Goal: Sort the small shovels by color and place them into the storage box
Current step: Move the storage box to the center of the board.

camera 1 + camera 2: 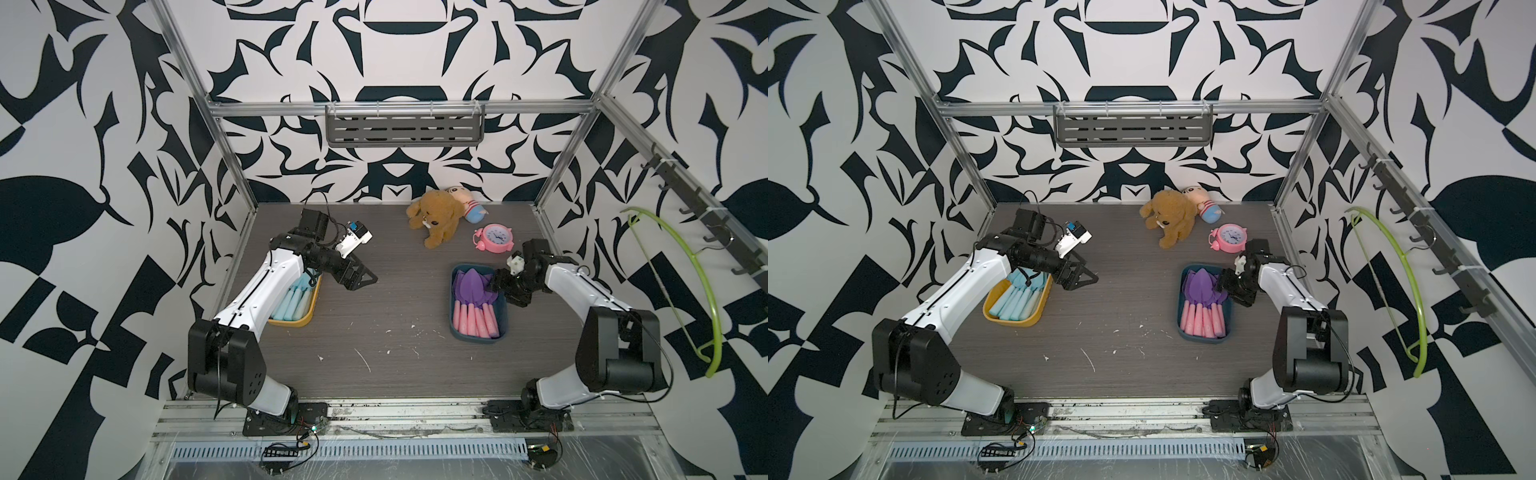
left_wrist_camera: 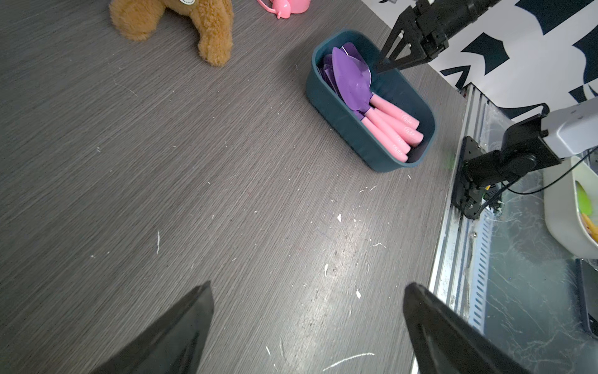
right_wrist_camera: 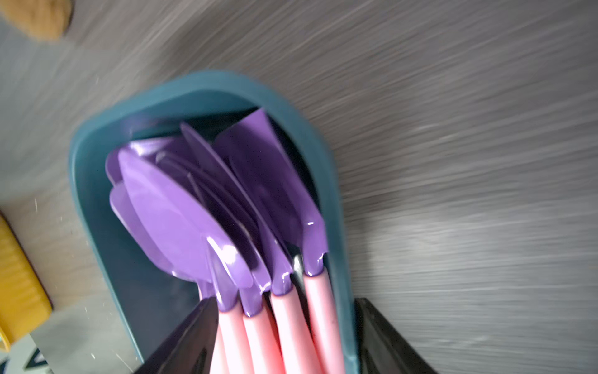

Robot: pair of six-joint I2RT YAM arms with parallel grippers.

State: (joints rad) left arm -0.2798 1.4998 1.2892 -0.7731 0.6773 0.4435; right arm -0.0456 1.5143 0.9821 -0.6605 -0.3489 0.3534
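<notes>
Left gripper (image 2: 307,286) hangs wide open beside the yellow box (image 1: 1021,323) at the left edge of the table (image 1: 395,353), which holds the light blue shovels (image 1: 1017,301); right gripper (image 3: 284,302), jaws apart and gripping nothing, straddles the right wall of the blue box (image 1: 478,338) of purple shovels near the right edge
</notes>
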